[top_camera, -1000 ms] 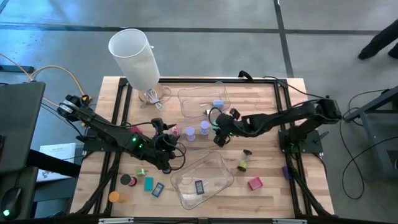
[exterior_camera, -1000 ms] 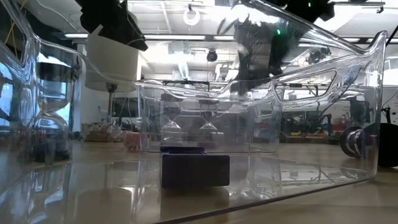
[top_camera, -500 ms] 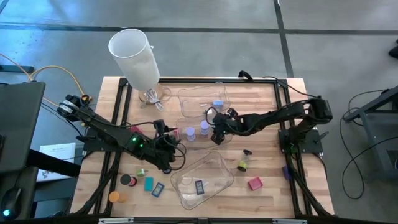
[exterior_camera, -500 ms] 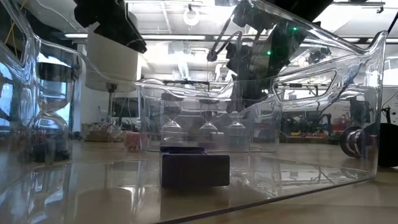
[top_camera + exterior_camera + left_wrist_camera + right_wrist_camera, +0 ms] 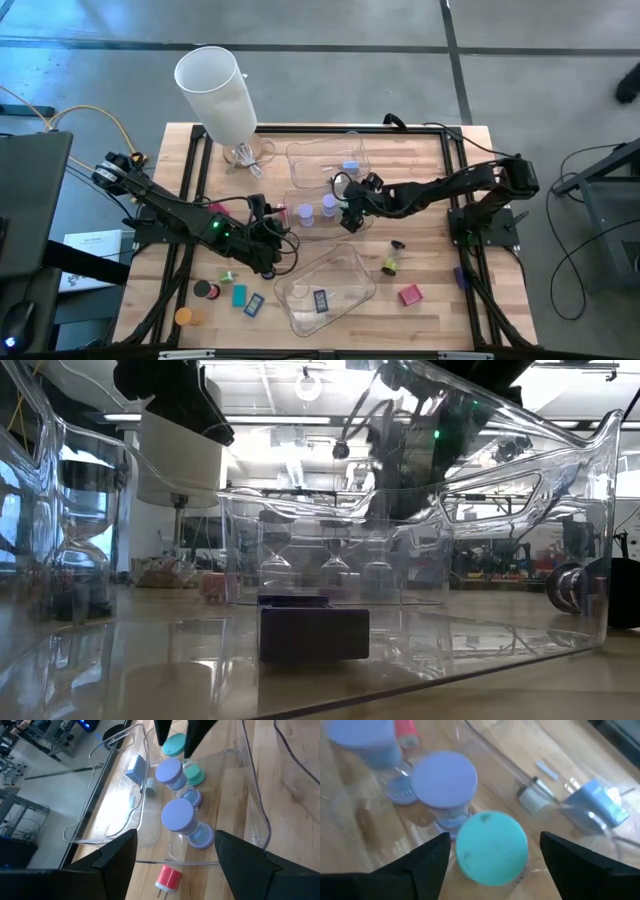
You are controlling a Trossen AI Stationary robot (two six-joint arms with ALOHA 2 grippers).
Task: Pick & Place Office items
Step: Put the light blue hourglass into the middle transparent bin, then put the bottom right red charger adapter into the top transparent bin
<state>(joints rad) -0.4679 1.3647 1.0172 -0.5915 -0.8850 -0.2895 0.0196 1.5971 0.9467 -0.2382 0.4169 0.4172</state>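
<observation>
A teal-capped hourglass timer (image 5: 491, 848), one of the office items, stands upright in the clear tray (image 5: 295, 158) at the far middle of the wooden surface (image 5: 430, 310), just beside two lilac-capped timers (image 5: 178, 815). The right pincer (image 5: 348, 216) hangs directly over the teal one, its dark fingers (image 5: 422, 865) spread to either side of the cap and gripping nothing; this looks like the moment of release, the timer just set down. The next move would call for lifting straight up so the fingers clear the cap without tipping it. The left pincer (image 5: 272, 238) waits near the middle of the surface, aimed at the same tray, its fingers parted and empty. The timers have round, flat, matte caps on pinched glass waists; the trays are glossy, thin-walled plastic with curved rims. A second clear tray (image 5: 350, 260) nearer the front holds a flat dark rectangle (image 5: 320, 299). A small red plug-like piece (image 5: 168, 878) lies on the wood just outside the far tray.
</observation>
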